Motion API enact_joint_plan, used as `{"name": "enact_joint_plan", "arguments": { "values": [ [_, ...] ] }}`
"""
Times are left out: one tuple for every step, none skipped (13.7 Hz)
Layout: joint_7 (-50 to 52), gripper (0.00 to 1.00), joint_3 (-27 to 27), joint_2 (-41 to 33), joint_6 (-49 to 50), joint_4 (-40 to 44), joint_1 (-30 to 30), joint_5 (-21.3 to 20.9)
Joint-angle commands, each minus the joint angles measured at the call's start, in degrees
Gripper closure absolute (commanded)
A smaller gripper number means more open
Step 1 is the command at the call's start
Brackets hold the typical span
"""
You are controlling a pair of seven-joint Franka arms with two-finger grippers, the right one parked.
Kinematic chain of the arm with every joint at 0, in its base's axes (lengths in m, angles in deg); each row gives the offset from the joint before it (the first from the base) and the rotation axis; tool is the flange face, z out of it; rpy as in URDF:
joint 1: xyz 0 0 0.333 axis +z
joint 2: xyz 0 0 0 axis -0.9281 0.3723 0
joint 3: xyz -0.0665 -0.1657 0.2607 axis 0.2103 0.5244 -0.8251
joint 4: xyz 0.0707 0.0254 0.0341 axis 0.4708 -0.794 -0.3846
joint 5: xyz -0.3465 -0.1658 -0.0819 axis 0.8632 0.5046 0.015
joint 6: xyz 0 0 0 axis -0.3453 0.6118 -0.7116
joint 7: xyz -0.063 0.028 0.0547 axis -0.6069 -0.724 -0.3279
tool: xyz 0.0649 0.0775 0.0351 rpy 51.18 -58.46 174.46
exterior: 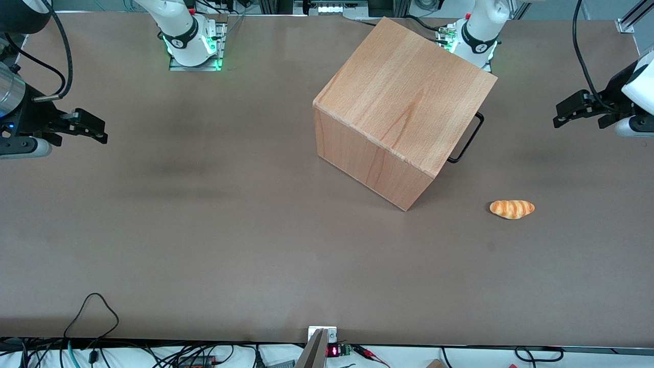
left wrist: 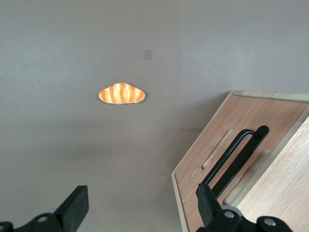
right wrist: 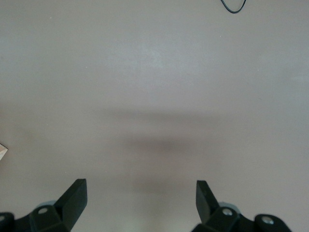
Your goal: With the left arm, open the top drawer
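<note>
Approach to the top drawer's handle, nothing gripped yet

We see the left arm hanging over the worktop at its own end, its claw spread wide and empty, well apart from the cabinet. The top drawer sits shut in the cabinet face turned toward that arm, with its handle standing proud of the front. We would square the claw to the bar, bring one finger to each side of it, clench firmly near the middle, and then pull straight out along the drawer's run (the cabinet stands skewed, so an off-line tug may drag the whole box). The bread roll lies nearer the front camera, out of the path.
</note>
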Motion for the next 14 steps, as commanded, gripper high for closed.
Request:
{"name": "enact_joint_plan", "arguments": {
  "values": [
    [-1.18,0.0,0.26,-1.61,-0.41,-1.4,-0.04,-1.6],
    [-1.19,0.0,0.26,-1.61,-0.5,-1.31,0.05,-1.6],
    [-0.84,0.0,0.26,-1.61,-0.5,-1.14,-0.03,-1.69],
    [-0.92,0.0,0.26,-1.52,-0.58,-1.05,-0.03,-2.3],
    [-1.01,0.0,0.26,-1.52,-0.59,-1.05,-0.03,-2.39],
    [-1.19,0.0,0.34,-1.52,-0.5,-1.31,-0.03,-2.31],
    [-1.54,0.0,0.35,-1.52,-0.5,-1.4,0.05,-2.22],
    [-3.89,0.0,0.35,-1.61,-0.5,-1.57,-0.03,-2.22],
    [-8.44,0.0,0.43,-1.43,-0.58,-1.66,-0.03,-2.05],
    [-12.92,0.0,0.43,-1.17,-0.76,-1.84,-0.03,-2.04],
    [-15.23,0.0,0.52,-1.08,-0.76,-1.84,-0.03,-1.96],
    [-16.73,0.0,0.78,-1.08,-0.76,-2.1,-0.03,-1.78],
    [-19.36,0.0,0.96,-0.99,-0.67,-2.27,-0.12,-1.52],
    [-22.25,0.0,1.13,-0.99,-0.59,-3.32,-0.38,-1.43]
  ]
}}
